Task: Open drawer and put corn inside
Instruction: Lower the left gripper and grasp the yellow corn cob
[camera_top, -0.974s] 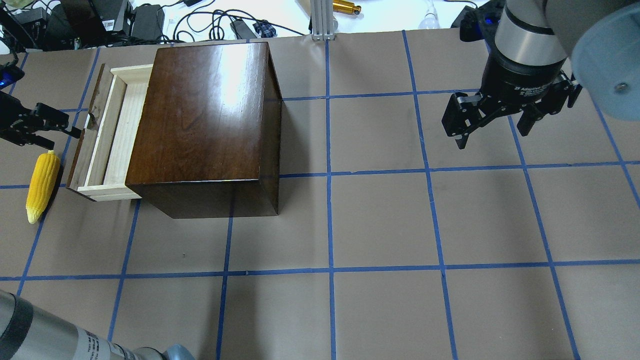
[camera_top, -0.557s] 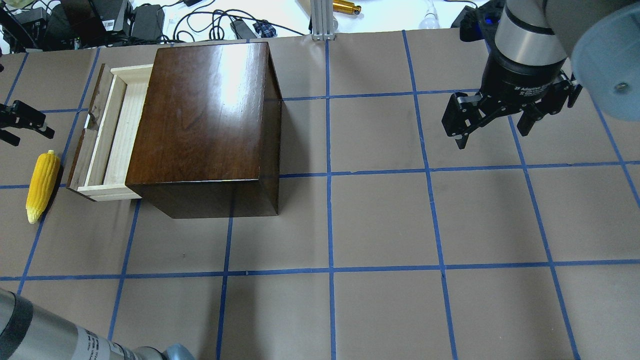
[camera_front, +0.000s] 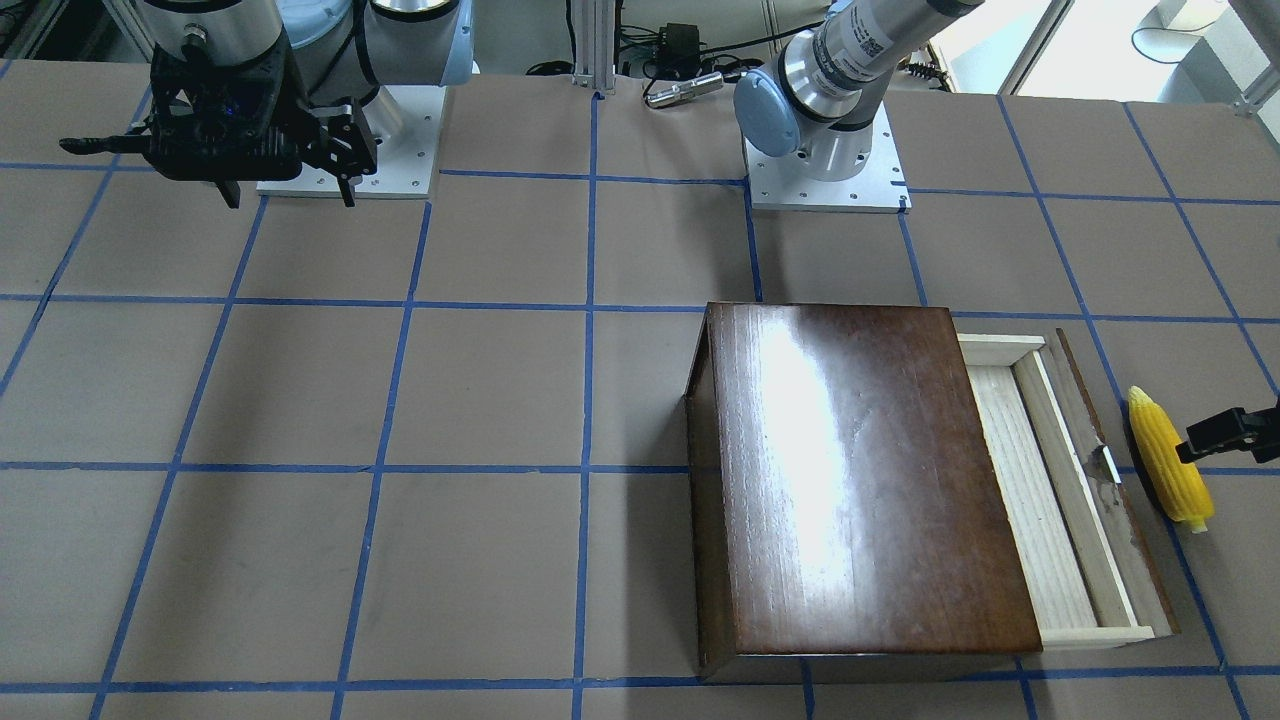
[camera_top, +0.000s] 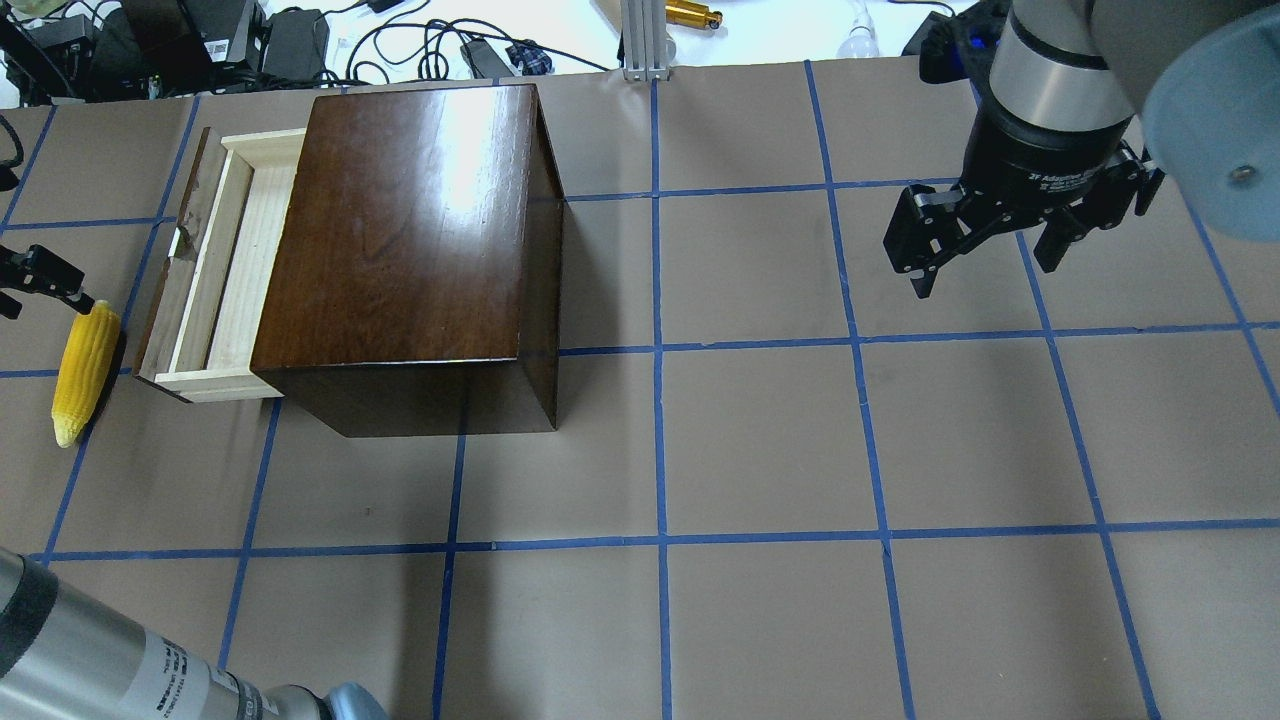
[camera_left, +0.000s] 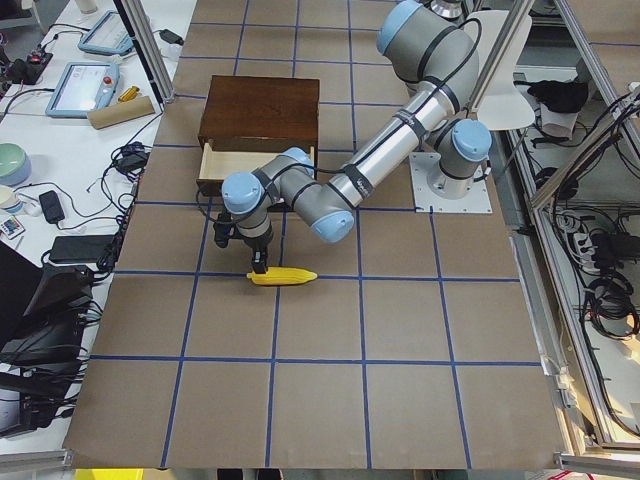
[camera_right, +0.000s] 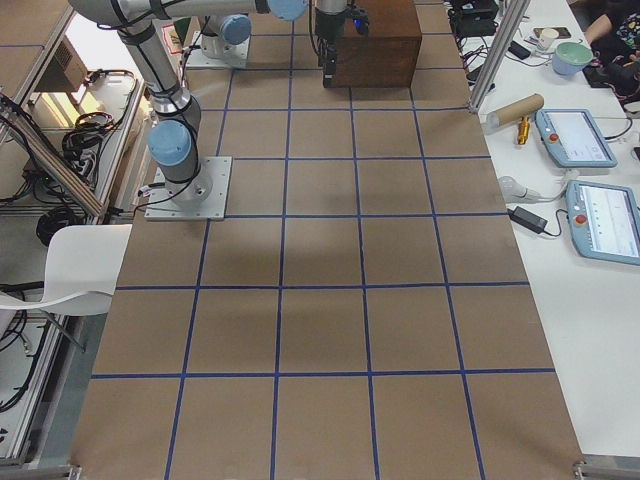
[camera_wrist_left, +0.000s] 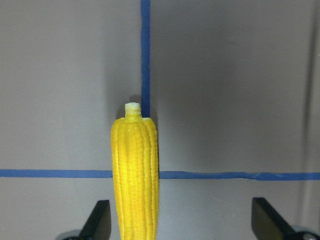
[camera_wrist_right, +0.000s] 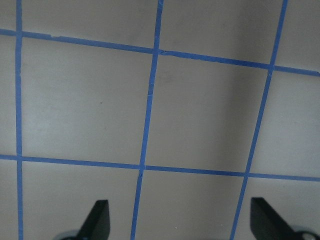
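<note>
The yellow corn lies on the table just left of the drawer, which is pulled partly out of the dark-brown box. The pale tray is empty. My left gripper is open and hovers over the corn, nearer its pale-stub end. The corn lies between the fingers, close to one finger. In the overhead view only a finger shows at the left edge. My right gripper is open and empty, high over the table's right side.
Brown paper with a blue tape grid covers the table. Cables and gear lie beyond the far edge behind the box. The corn lies about parallel to the drawer's dark front panel.
My left gripper has drawn back from the drawer's front panel, moving left and then nearer, to above the corn's far end. Drawer, corn and right arm have not moved.
</note>
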